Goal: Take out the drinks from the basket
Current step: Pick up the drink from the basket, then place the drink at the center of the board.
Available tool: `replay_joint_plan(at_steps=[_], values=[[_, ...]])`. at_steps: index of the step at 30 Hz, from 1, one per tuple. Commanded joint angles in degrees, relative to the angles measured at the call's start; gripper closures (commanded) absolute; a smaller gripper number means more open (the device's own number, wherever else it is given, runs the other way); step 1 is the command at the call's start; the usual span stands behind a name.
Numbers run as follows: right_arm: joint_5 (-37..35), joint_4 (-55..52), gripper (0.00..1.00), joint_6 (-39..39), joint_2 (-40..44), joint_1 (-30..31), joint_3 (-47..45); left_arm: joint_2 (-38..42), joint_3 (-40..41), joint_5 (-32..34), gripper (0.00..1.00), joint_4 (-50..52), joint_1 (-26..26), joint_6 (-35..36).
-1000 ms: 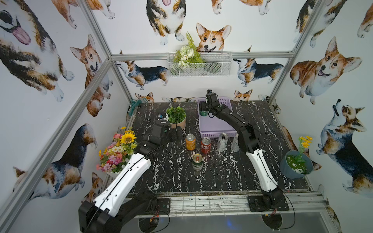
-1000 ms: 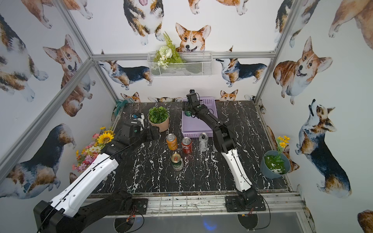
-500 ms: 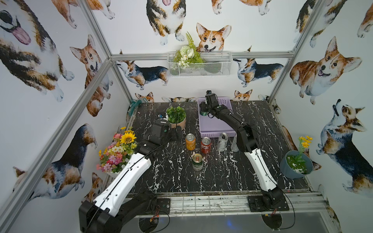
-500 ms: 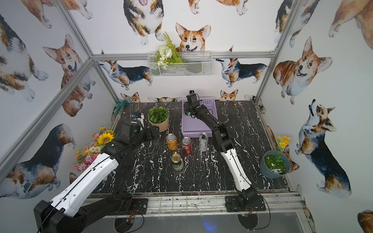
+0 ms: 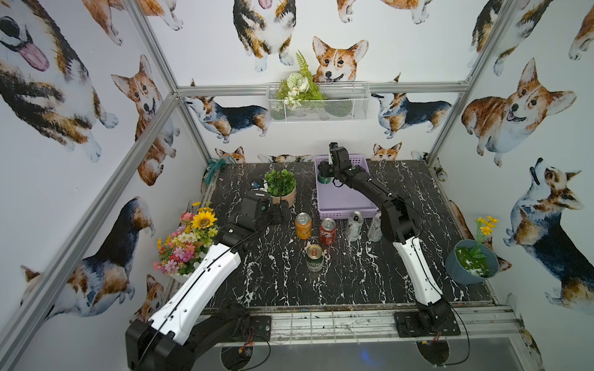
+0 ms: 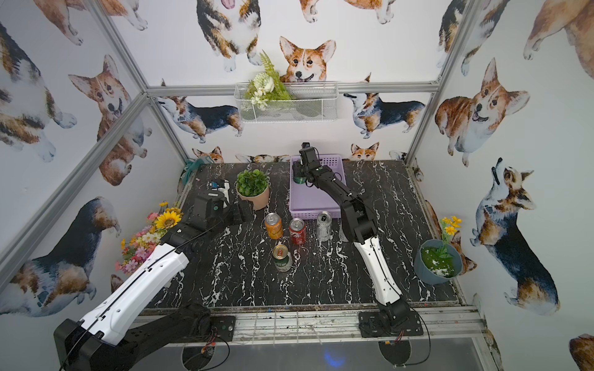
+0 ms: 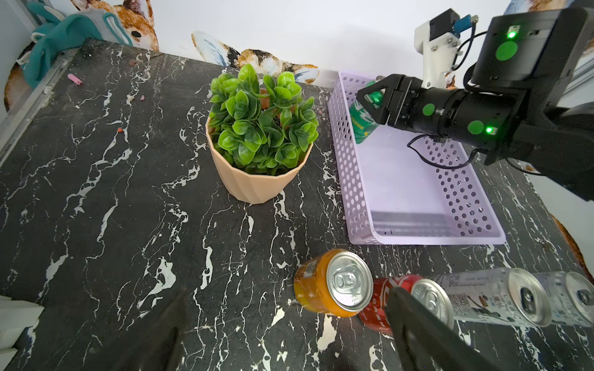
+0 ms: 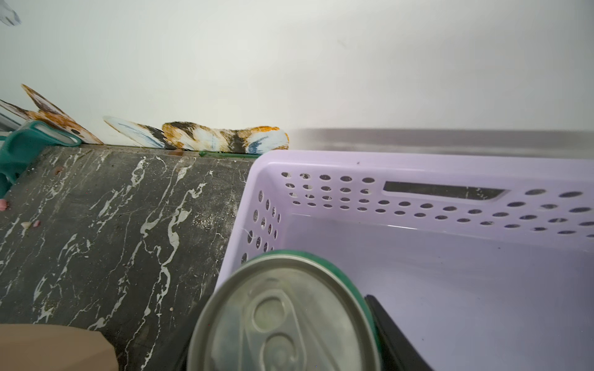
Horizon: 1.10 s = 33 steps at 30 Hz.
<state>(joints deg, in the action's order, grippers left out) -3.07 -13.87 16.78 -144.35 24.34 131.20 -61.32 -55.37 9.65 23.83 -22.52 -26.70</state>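
walls [image 5: 418, 38]: white, printed with corgis | frame [image 5: 225, 91]: aluminium rails along corners | surface [image 5: 276, 282]: black marble pattern, white veins | wire basket [image 5: 340, 109]: white, hung on back wall | light: even, soft

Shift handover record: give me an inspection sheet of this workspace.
Surface: black marble tabletop, pink crumbs at the back.
Job's things: lavender basket holds the far green can; orange can, red can, near green can, silver cans stand outside it.
Clutter: potted plant, flower bunch, blue pot, teal glove.
Grippers: left gripper open beside the orange can; right gripper closed on the far green can.
Cables: black loop under the right wrist, over the basket.
Surroundings: corgi-print walls, wire wall basket.
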Motion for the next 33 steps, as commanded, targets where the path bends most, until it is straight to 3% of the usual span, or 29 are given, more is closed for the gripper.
replay_joint_plan(at_steps=[1, 4, 14, 19, 25, 33], values=[[0.5, 5.1, 1.00, -2.6, 6.1, -0.2, 0.1, 0.1, -0.4, 0.1, 0.00, -0.7, 0.2, 0.8], [0.8, 5.5, 1.00, -3.5, 12.1, -0.1, -3.5, 0.5, -0.4, 0.0, 0.00, -0.9, 0.4, 0.9], [-3.7, 17.7, 1.00, -5.2, 49.3, 5.4, -41.3, 1.7, -0.3, -2.2, 0.00, -3.3, 0.9, 0.4], [-5.2, 18.0, 1.00, -6.1, 65.9, 9.5, -54.3, 2.8, -0.4, -2.6, 0.00, -3.5, 0.9, 0.5], [-1.0, 12.7, 1.00, -4.1, 79.3, 11.6, -66.7, 4.5, 0.0, -2.4, 0.00, -3.1, 0.9, 0.6], [-3.6, 8.0, 1.00, -1.2, 90.7, 18.6, -84.7, 5.6, 1.0, -1.9, 0.00, -2.4, 1.2, 0.9]])
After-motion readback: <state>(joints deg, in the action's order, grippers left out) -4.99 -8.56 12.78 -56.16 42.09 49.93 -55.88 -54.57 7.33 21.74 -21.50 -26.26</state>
